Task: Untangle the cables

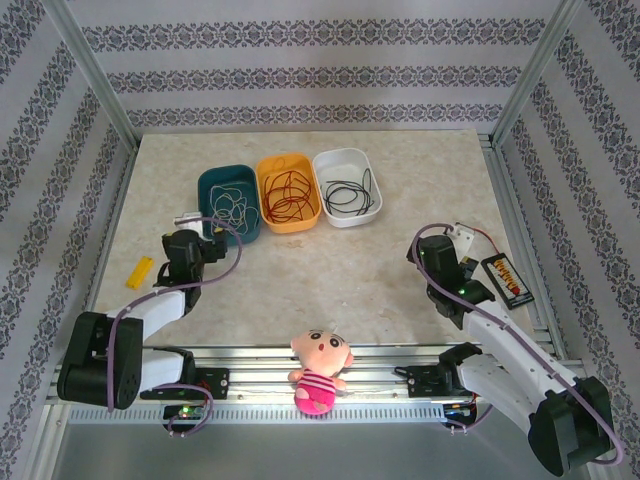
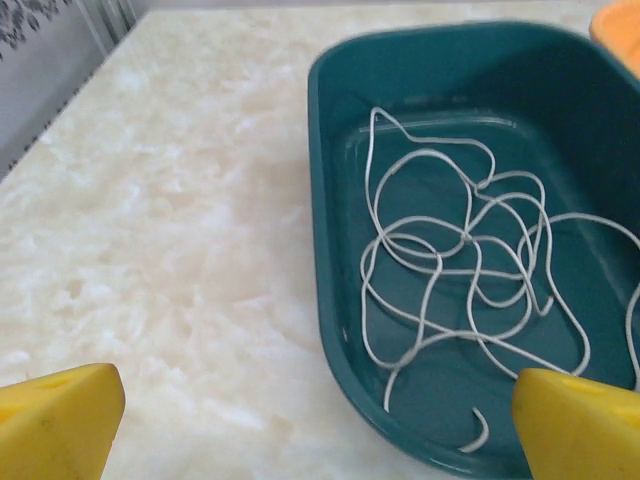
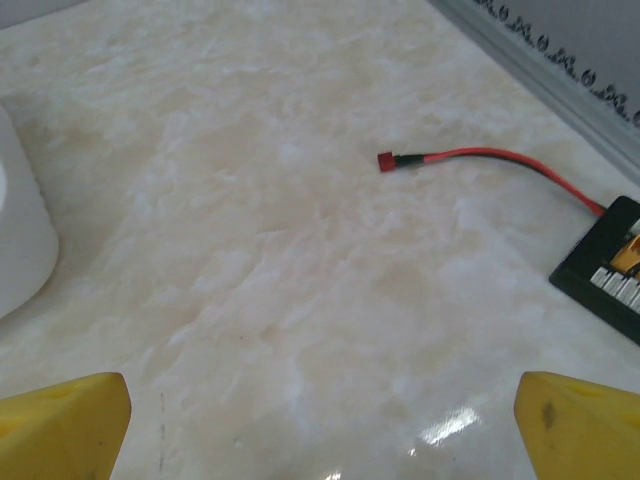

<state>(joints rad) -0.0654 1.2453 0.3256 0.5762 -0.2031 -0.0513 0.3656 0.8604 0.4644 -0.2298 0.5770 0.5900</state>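
Both spread wide and empty, left gripper (image 2: 320, 420), right gripper (image 3: 322, 422), thin white cables (image 2: 470, 240) looped in teal plastic tub (image 2: 325, 200)

Wide apart: left jaws, right jaws.

three tubs (image 1: 203, 192), three cable tangles (image 1: 285, 195), one doll (image 1: 318, 372)
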